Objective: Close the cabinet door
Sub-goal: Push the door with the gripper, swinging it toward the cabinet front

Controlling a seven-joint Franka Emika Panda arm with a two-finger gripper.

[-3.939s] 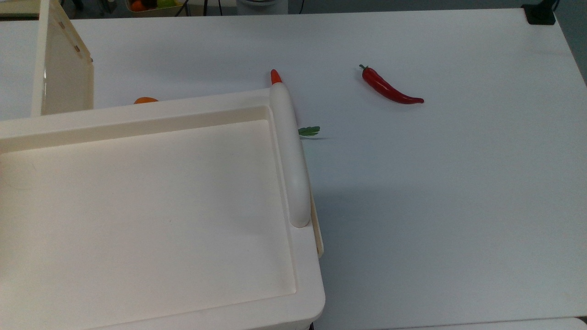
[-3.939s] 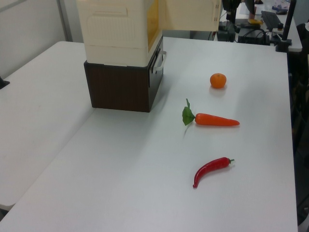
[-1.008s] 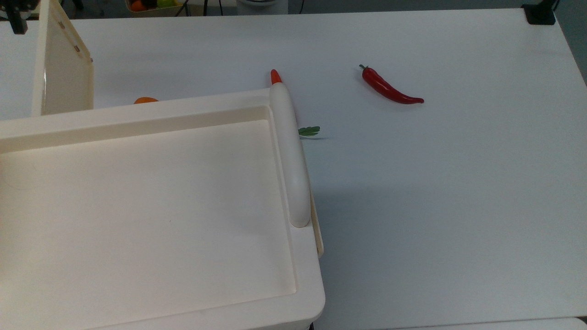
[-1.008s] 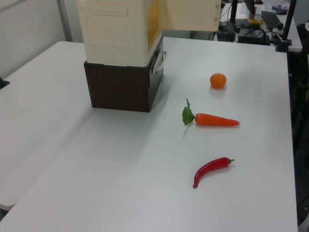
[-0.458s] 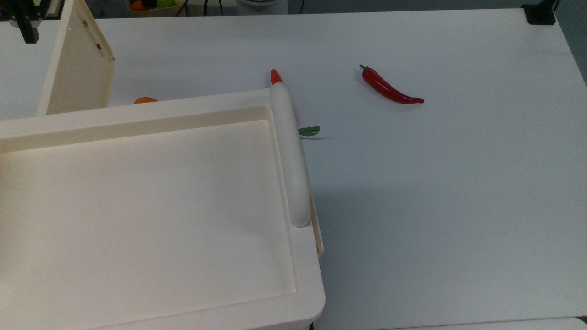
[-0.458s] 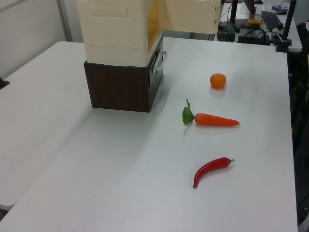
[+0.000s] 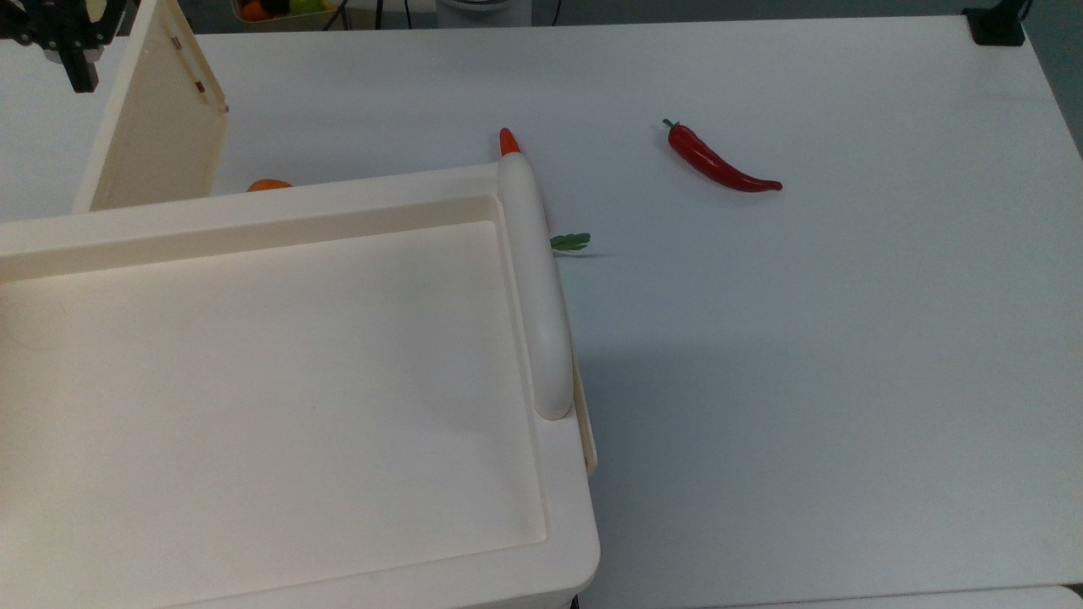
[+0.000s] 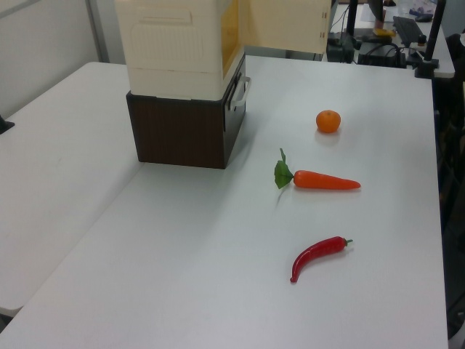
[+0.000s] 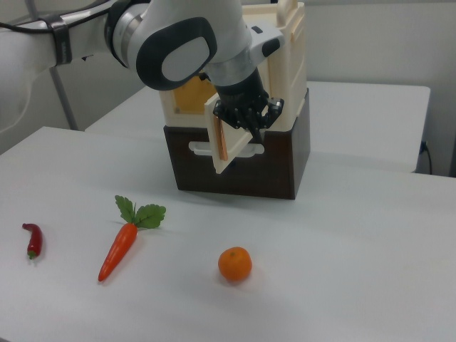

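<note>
Door [image 9: 229, 139] ajar, swung out from cabinet [image 9: 288, 68], outer face against claw [image 9: 251, 122]. Claw just beside door's free edge; grip nearly shut.

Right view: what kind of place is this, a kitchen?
Probably a robotics lab, not a kitchen: a robot arm works at a cream cabinet on a white table, with a carrot laid out.
</note>
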